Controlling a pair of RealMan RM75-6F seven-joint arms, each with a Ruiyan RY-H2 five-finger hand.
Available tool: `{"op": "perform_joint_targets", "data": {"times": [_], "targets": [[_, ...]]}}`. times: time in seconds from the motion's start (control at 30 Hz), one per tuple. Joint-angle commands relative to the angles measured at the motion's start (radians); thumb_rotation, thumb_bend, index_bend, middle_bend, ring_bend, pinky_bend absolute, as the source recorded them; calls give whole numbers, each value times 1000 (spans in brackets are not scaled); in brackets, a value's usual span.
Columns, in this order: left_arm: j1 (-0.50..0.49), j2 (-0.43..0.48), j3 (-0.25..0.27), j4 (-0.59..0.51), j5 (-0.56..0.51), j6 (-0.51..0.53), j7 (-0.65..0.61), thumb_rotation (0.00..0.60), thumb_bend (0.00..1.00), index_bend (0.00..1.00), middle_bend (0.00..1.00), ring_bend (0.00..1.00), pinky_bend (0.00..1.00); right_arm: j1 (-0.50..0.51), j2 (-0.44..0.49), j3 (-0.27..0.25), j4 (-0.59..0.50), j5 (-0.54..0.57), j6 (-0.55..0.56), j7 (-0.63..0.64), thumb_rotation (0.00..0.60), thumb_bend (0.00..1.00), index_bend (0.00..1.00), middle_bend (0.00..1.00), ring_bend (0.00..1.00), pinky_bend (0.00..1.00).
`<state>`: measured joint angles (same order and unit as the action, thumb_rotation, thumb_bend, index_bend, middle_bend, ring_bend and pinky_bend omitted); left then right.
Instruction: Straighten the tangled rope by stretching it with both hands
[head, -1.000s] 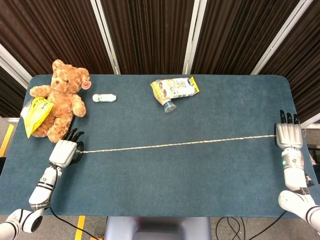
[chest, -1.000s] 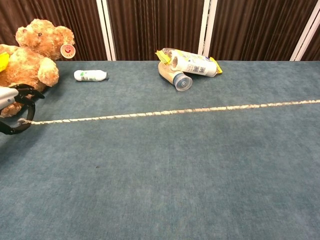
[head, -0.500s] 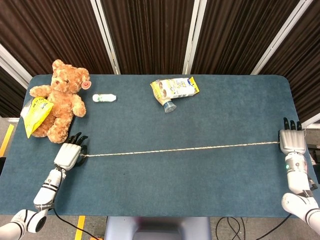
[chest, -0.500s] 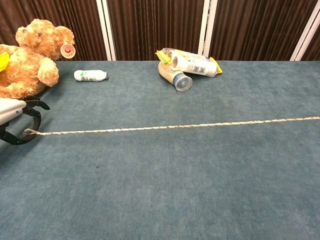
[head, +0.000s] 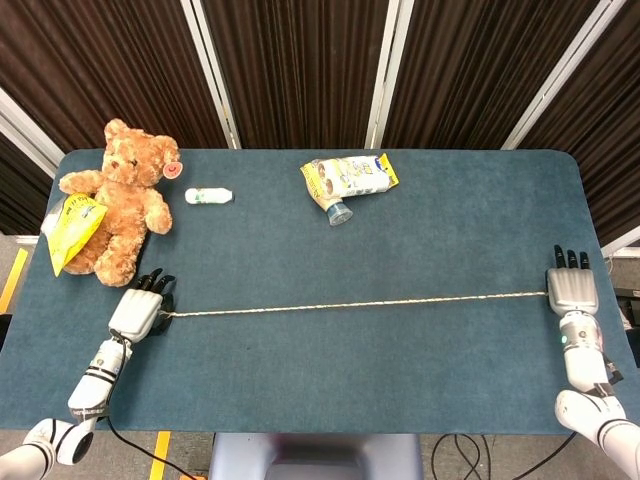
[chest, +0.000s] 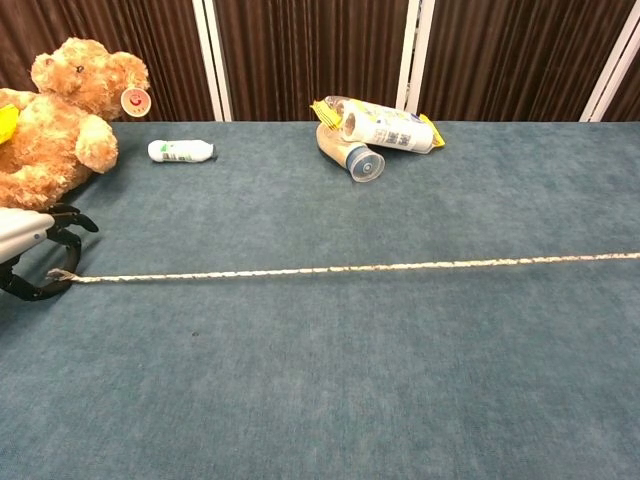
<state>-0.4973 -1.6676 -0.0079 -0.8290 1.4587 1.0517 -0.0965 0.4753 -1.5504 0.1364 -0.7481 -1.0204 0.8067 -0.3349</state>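
We have the rope (head: 360, 302) drawn out in one straight line across the near half of the worktop (head: 420, 240), well in front of the teddy bear (head: 115, 200). Our left hand (head: 137, 312), just in front of the bear's feet, pinches the frayed end with its fingers curled around it. Our right hand (head: 570, 290) meets the other end at the far side from the bear, palm down, and we cannot tell how it grips. The risk, as we judge it, is a slip: more pull could drag the short left end free, and the rope would slacken. Drifting towards the bear could also knock it or the yellow packet (head: 70, 225) beside it.
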Motion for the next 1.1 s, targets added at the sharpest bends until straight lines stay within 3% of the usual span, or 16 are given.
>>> {"op": "perform_joint_targets", "data": {"times": [0.03,0.2,0.3,0.43,0.67,0.77,0.97,1.1], "targets": [[1,-8,1,9,2,-2,-8,600,419,633,145,35,149,-2,-8,0,7,-6,3,-1,600,590,673,23,0,0],[1,-14,4,24,7,-4,-12,600,419,623,145,36,149,-3,-11,5,13,-2,-22,-6,600,590,579,24,0,0],[0,-15,5,26,7,-12,-14,600,420,577,144,35,148,-3,-13,10,16,3,-30,-12,600,590,376,23,0,0],[-2,-13,7,22,9,-21,-12,600,418,371,135,32,147,-2,-19,12,20,4,-36,-24,600,589,181,0,0,0],[0,19,4,-13,-6,-44,2,600,419,16,73,1,126,-5,-21,21,24,5,-35,-28,600,589,138,0,0,0],[8,52,5,-52,-9,-42,-4,600,416,0,42,0,122,-8,-15,25,19,4,-31,-23,600,569,115,0,0,0],[37,123,3,-151,-8,12,2,600,397,0,0,0,119,-26,28,30,-52,-17,-1,16,600,270,6,0,0,0],[54,172,-2,-232,-5,54,24,600,385,0,0,0,119,-57,91,31,-165,-61,77,69,600,235,0,0,0,0]]}}
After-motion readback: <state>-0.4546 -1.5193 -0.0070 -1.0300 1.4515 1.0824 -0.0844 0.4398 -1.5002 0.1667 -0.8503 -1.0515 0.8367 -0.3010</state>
